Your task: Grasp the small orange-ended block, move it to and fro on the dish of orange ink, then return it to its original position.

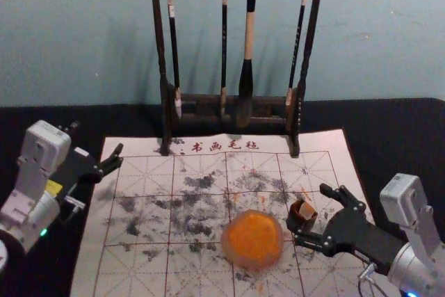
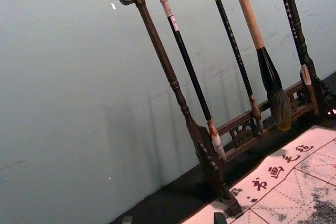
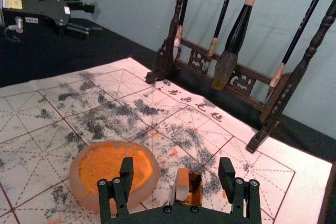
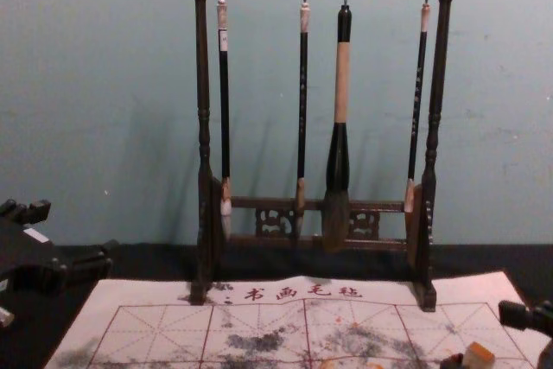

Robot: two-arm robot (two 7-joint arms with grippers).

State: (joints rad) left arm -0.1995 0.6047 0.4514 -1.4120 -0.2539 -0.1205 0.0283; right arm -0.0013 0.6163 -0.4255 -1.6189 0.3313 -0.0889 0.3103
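In the head view my right gripper [image 1: 311, 213] stands open around a small dark cup [image 1: 295, 223] holding the orange-ended block [image 1: 306, 209]. The right wrist view shows the block [image 3: 182, 184] leaning in the cup [image 3: 196, 189], beyond and between the spread fingers of the gripper [image 3: 176, 174], untouched. The dish of orange ink [image 1: 252, 238] lies on the mat just left of the cup. My left gripper [image 1: 97, 140] is parked open off the mat's left side; its fingertips [image 2: 219, 218] edge into the left wrist view.
A dark wooden rack [image 1: 167, 102] with hanging brushes [image 1: 247, 53] stands at the mat's back edge. The gridded, ink-stained mat [image 1: 139, 206] lies on a black-covered table [image 1: 389, 130], with a wall behind.
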